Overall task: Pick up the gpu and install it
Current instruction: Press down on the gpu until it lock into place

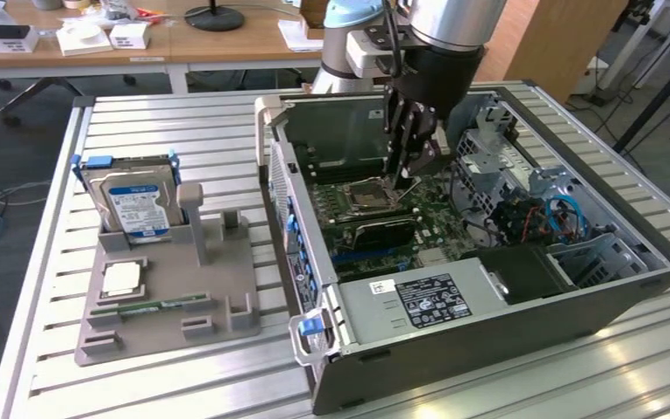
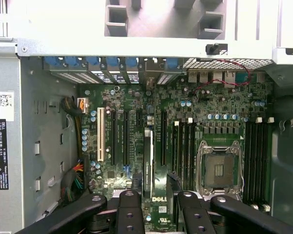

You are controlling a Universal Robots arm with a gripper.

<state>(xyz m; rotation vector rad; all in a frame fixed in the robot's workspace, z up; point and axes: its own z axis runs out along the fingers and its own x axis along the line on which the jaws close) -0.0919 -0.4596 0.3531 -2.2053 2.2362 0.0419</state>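
The gpu (image 2: 148, 161) is a thin black card seen edge-on, and it sits below my gripper inside the open computer case (image 1: 487, 332). My gripper (image 2: 158, 195) is part open and holds nothing. The card stands upright in one of the long expansion slots (image 2: 162, 136) of the green motherboard (image 2: 219, 107), beside the empty processor socket (image 2: 219, 170). In the exterior view my gripper (image 1: 406, 177) reaches straight down into the middle of the case, just above the board (image 1: 428, 218).
A grey parts holder (image 1: 160, 288) lies on the slatted table (image 1: 172, 122) at the exterior view's left, carrying a hard drive (image 1: 137, 205), a processor chip (image 1: 121, 278) and a memory stick (image 1: 154, 305). The power supply (image 1: 422, 301), drive cage and cables (image 1: 544, 218) crowd the case.
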